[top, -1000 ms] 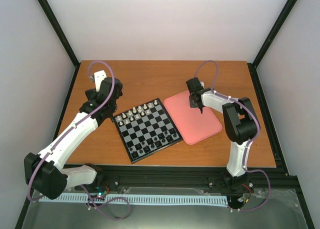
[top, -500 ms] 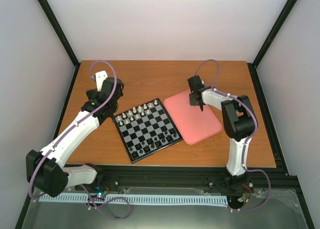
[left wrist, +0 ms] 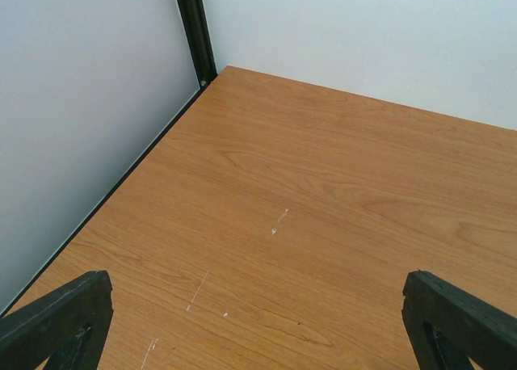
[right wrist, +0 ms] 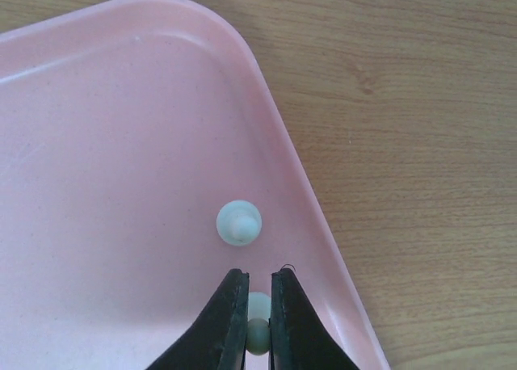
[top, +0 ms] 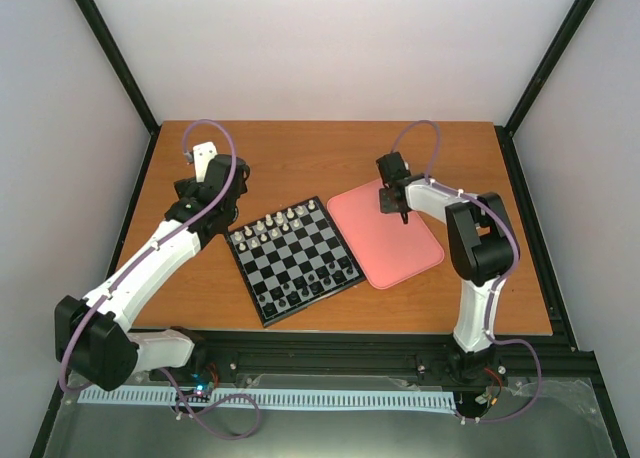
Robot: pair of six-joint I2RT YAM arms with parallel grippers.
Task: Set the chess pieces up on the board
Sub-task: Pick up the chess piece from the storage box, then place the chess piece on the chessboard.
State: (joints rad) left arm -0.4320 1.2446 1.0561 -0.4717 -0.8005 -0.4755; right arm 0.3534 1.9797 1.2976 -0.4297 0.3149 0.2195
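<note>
right gripper (right wrist: 258,288): fingers narrow, pinching a white piece (right wrist: 258,307) btwn them, over the pink tray (right wrist: 121,144) nr its edge.
spare piece (right wrist: 238,222): we see it upright on the tray, just beyond the fingertips, not touching.
left gripper (left wrist: 257,285): spread wide, nothing btwn, over the table (left wrist: 323,184), left of the board (top: 296,256).
chess pieces (top: 278,223): whites on the board's far rows, dark pieces (top: 318,276) on near rows.

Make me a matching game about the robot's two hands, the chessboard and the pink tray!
1 left gripper
2 right gripper
3 chessboard
4 pink tray

A a loose white piece stands in it
B fingers wide open above bare wood
C fingers pinching a tiny white piece
D sits just left of the tray

Pairs: 1-B, 2-C, 3-D, 4-A
</note>
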